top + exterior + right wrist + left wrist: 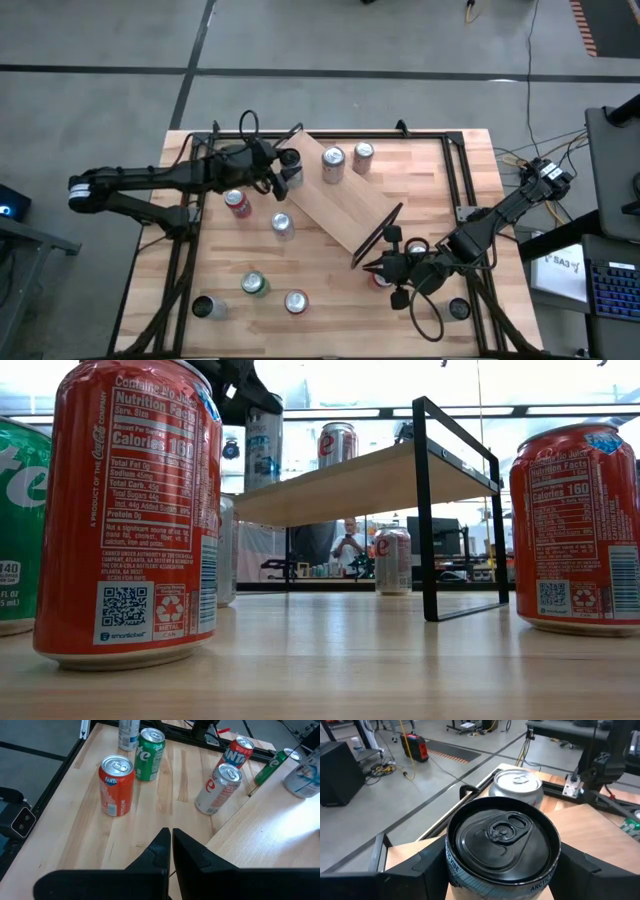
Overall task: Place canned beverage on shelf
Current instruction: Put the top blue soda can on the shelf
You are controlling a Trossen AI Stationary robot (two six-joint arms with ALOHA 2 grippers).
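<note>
The shelf (345, 205) stands slantwise across the table's middle, and one silver-topped can stands on its far end. My left gripper (285, 168) is at the shelf's far left corner, shut on a slim can with a black top (502, 832). The low view shows this can (263, 445) upright at the board's left end (245, 508). I cannot tell whether its base touches the board. My right gripper (171, 837) is shut and holds nothing. It hangs by the shelf's near right end frame (378, 235). My left gripper pinches the black-topped can between its two fingers (420, 870), which are on opposite sides of its wall just under the top rim (451, 865). The fingers come in nearly level from the table's left. The can stands upright in the hold, its lid up.
Loose cans stand on the tabletop: a red one (237, 203), a silver one (282, 225), a green one (254, 285) and others near the front edge. More cans (415, 247) stand around my right gripper. The table's black rail (300, 132) runs just behind the shelf.
</note>
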